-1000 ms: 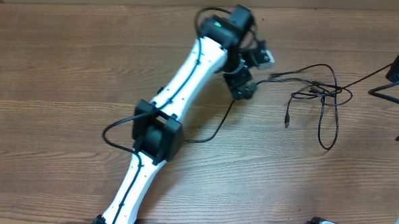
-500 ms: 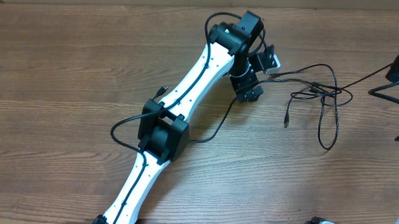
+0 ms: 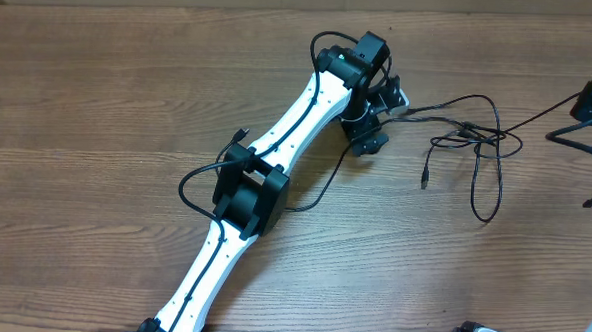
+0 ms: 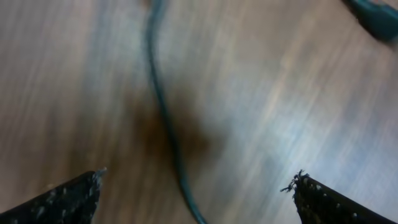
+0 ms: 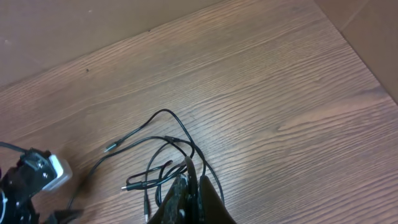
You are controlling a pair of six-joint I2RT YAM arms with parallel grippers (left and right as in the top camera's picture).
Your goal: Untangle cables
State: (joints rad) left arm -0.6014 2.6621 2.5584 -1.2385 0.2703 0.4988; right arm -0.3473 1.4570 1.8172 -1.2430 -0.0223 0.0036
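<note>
The cables (image 3: 468,133) lie as a loose tangle of thin black cords on the wooden table, right of centre; the right wrist view also shows the cables (image 5: 165,155). One loose plug end (image 3: 425,180) points toward the front. My left gripper (image 3: 382,108) hovers just left of the tangle, open wide. In the blurred left wrist view a single cable (image 4: 163,112) runs across the table between the spread tips of the left gripper (image 4: 196,182). My right gripper (image 3: 583,99) sits at the far right, and a taut strand leads to it. The right gripper (image 5: 191,176) is shut on that cable.
The left arm (image 3: 276,155) stretches diagonally from the front edge to the table's middle. A thin cord (image 3: 320,195) trails from under it. Black arm parts (image 3: 587,144) stand at the right edge. The table's back edge (image 5: 124,37) meets a wall.
My left arm has come down a little, bringing its open gripper closer to the table. The cables and the right gripper have not moved.
</note>
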